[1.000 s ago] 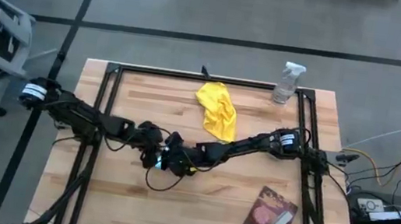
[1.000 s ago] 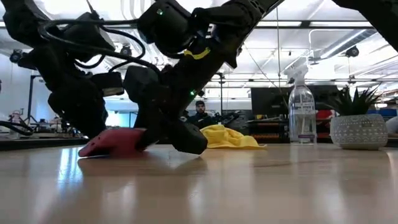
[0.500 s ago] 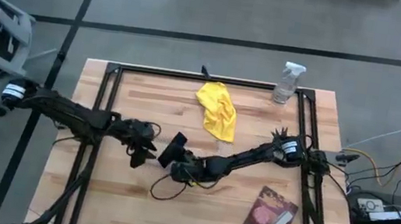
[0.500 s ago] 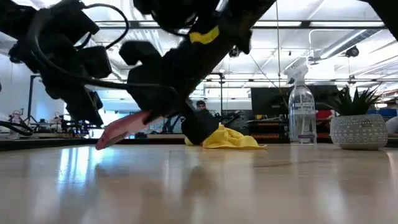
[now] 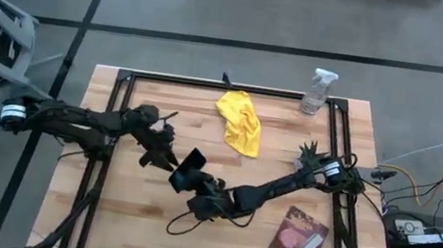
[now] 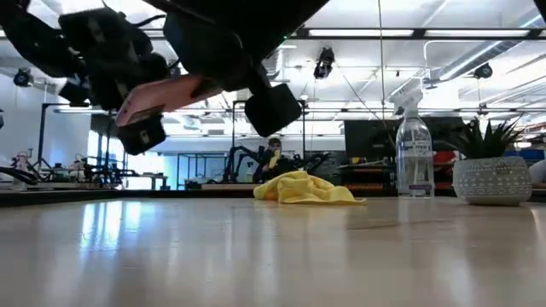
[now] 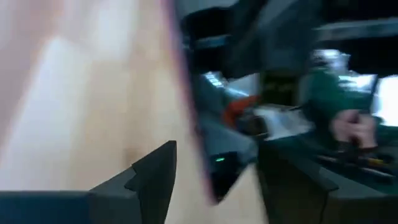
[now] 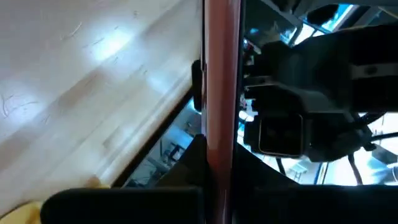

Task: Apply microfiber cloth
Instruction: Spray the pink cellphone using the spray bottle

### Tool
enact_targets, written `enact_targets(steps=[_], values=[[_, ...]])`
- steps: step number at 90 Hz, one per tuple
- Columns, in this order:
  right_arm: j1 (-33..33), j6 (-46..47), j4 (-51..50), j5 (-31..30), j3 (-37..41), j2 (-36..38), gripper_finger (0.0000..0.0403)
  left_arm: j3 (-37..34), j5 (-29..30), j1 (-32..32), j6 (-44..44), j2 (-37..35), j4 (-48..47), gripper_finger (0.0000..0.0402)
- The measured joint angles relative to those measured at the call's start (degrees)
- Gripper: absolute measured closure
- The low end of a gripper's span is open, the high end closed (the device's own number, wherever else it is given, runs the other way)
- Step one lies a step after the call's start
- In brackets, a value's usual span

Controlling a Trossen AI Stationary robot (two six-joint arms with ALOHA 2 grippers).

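- Yellow, wrinkled microfiber cloth (image 5: 239, 121) lies on the pale wooden worktop (image 5: 146, 226) in the high view, toward the far edge and well left of the clear plastic spray bottle (image 5: 317, 91). No end effector touches it. Nearer than the cloth, the right end effector (image 5: 190, 172) grasps a thin dark flat slab (image 5: 189, 170) above mid-worktop. The left end effector (image 5: 161, 152) sits just left of that slab; whether it is clenched or released cannot be told. A pink-and-dark flat packet (image 5: 298, 243) lies at the near right corner, well apart from the cloth.
- Low view: the cloth (image 6: 303, 188) rests in a crumpled heap on the worktop, with the bottle (image 6: 414, 141) and a speckled planter with a spiky green plant (image 6: 490, 166) to its right. The slab's pink face (image 6: 162, 94) is held in the air, left of the cloth.
- Right wrist view: the slab shows edge-on as a pinkish strip (image 8: 219, 81) clamped between dark fingers (image 8: 189, 163).
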State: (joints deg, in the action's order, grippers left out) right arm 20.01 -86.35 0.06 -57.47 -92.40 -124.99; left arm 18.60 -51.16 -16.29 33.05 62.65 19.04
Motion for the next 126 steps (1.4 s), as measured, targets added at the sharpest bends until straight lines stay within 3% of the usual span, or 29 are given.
enact_targets(steps=[21, 54, 68, 88, 115, 126], values=[[-0.04, -0.22, 1.96, -3.32, 0.04, 0.04, 0.0394, 0.00, -6.94, 0.15, 1.36, 5.93, 3.46, 0.0193], [-0.63, -3.56, 6.94, -2.98, 0.02, 0.15, 0.0391, 4.19, -15.86, 0.22, -1.39, 13.31, 8.20, 0.0244], [-0.55, -3.16, 6.79, -2.94, -0.02, 0.22, 0.0390, 5.11, -16.75, 0.22, -3.05, 14.26, 8.19, 0.0285], [-0.44, -0.04, 7.14, -0.96, -0.10, 0.27, 0.0385, 4.63, -19.03, 0.14, -4.49, 13.31, 7.50, 0.0378], [-0.04, 14.96, 6.88, -1.58, -0.05, 1.78, 0.0287, 4.10, -17.27, -0.10, -5.92, 11.30, 7.66, 0.0383], [0.15, 27.19, 1.14, -3.45, 0.04, 4.63, 0.0249, 4.10, -15.87, -0.16, -6.04, 10.30, 7.60, 0.0383]])
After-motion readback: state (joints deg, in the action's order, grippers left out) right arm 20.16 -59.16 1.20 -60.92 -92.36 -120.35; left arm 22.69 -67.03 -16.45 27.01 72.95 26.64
